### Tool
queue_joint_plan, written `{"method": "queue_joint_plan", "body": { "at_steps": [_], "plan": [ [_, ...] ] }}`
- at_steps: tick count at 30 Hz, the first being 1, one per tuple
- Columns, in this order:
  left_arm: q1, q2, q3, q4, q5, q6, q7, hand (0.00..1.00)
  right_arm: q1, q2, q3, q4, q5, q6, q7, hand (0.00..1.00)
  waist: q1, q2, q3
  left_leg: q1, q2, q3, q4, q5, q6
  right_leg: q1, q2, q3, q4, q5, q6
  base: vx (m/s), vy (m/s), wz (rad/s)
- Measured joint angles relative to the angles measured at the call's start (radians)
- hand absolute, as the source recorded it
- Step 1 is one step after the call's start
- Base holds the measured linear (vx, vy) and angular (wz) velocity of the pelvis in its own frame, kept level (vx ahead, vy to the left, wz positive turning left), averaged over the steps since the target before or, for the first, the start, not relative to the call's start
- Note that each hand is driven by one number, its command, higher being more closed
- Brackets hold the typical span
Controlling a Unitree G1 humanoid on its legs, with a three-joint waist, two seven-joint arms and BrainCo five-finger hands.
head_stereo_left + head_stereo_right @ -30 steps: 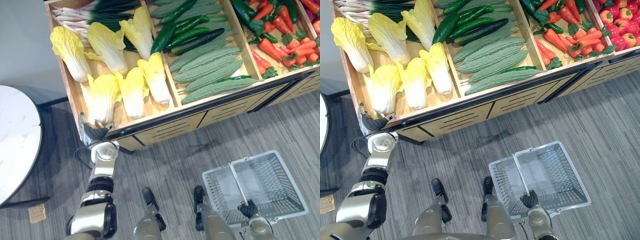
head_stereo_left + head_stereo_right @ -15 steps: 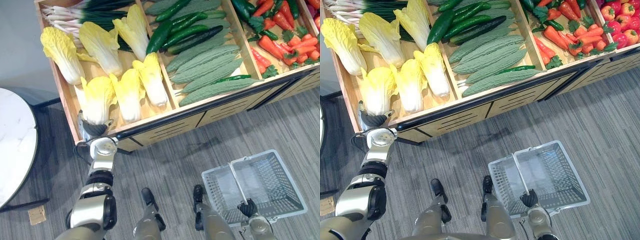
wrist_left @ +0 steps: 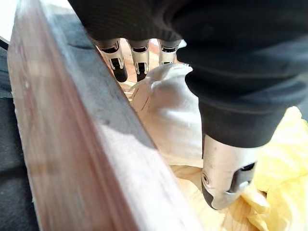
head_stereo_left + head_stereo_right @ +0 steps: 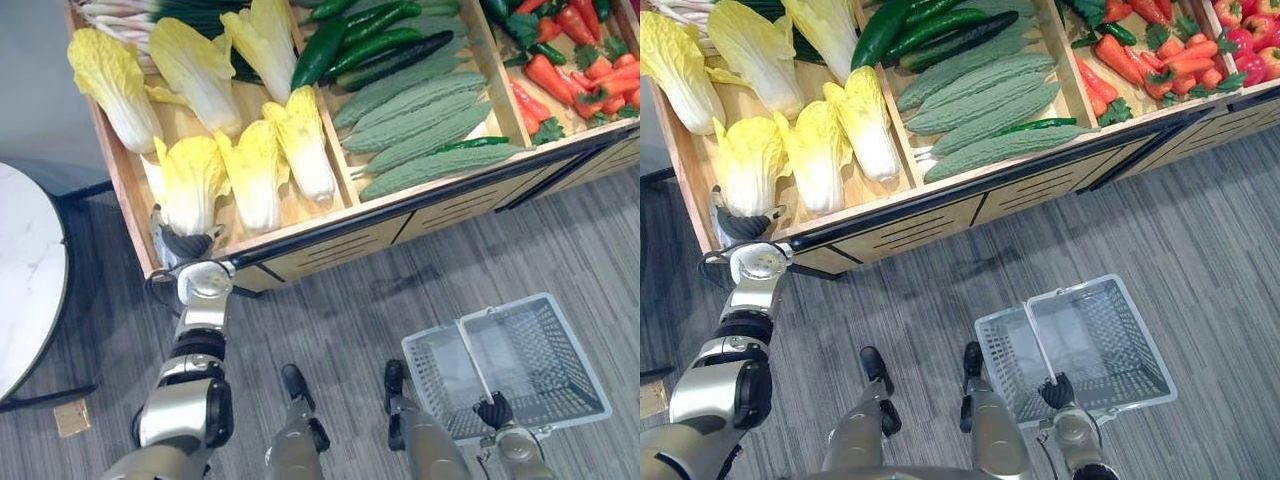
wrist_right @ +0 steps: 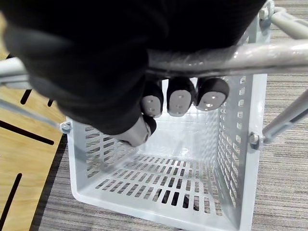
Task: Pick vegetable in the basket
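Facing a slanted light-wood display stand (image 4: 335, 248) of vegetables on grey striped carpet (image 4: 330, 320), with a round white marble table top (image 4: 25, 270) off to the left.

Reaching with the left hand (image 4: 188, 243) over the stand's front rim into the leftmost compartment, right at the white stem end of a pale yellow, crinkle-leaved napa cabbage (image 4: 190, 185). From the wrist: silver dark-tipped fingers (image 3: 118, 60) fairly straight on the far side of the stem end, thumb (image 3: 226, 178) on the near side, white base between them. Spread apart, not clamped; cannot tell whether touching.

Cabbage lying in that compartment, stem toward the rim, leaves pointing away, neighbouring yellow cabbages (image 4: 255, 175) just beside it on the robot's right. Past the divider, long knobbly green bitter gourds (image 4: 420, 125) and dark green cucumbers (image 4: 380, 55); further right, orange carrots (image 4: 560, 85).

Low on the right, gripping with the right hand (image 4: 492, 410) the grey bar handle (image 5: 231, 53) of a light grey plastic mesh shopping basket (image 4: 550, 345), with the digits curled fully round the bar. Basket near the floor, well apart from the cabbage.
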Motion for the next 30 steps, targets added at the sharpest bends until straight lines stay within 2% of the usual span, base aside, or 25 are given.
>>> {"method": "queue_joint_plan", "body": {
  "at_steps": [7, 8, 11, 27, 30],
  "plan": [
    [-0.029, 0.010, 0.002, 0.032, 0.000, 0.019, 0.001, 0.00, 0.000, -0.001, 0.013, -0.001, 0.000, -0.001, 0.001, 1.00, -0.008, 0.000, 0.000, 0.000, 0.000, 0.003, 0.002, 0.000, 0.000, -0.001, 0.000, 0.003, 0.000, 0.000, 0.000, 0.04, -0.006, -0.01],
    [-0.029, 0.012, 0.002, 0.032, 0.000, 0.021, 0.001, 1.00, 0.000, -0.001, 0.017, -0.001, 0.000, -0.001, 0.001, 1.00, -0.010, 0.000, 0.000, 0.000, 0.000, 0.003, 0.002, 0.000, 0.000, -0.001, 0.000, 0.003, 0.000, 0.000, 0.000, 0.00, 0.000, 0.00],
    [-0.029, 0.019, 0.004, 0.032, 0.000, 0.021, 0.003, 1.00, 0.000, -0.002, 0.036, -0.001, 0.000, -0.003, 0.000, 1.00, -0.018, -0.001, 0.000, 0.000, 0.000, 0.002, -0.001, 0.000, 0.000, -0.003, 0.000, 0.003, 0.002, 0.000, 0.000, 0.00, 0.000, 0.00],
    [-0.041, 0.025, 0.022, 0.055, -0.006, 0.017, -0.004, 1.00, 0.000, -0.002, 0.038, 0.000, 0.016, -0.009, 0.001, 1.00, -0.018, -0.004, 0.002, -0.003, 0.001, 0.004, 0.001, 0.000, 0.000, -0.016, 0.001, 0.007, 0.015, 0.000, 0.000, 0.02, -0.004, 0.00],
    [-0.041, 0.008, 0.054, 0.045, -0.090, -0.003, 0.018, 1.00, 0.000, -0.002, 0.037, 0.007, 0.016, -0.009, 0.000, 1.00, -0.022, -0.004, 0.002, 0.005, 0.000, 0.004, 0.003, 0.001, 0.000, -0.009, -0.001, 0.008, 0.017, 0.000, 0.000, 0.00, 0.000, 0.00]
  ]
}}
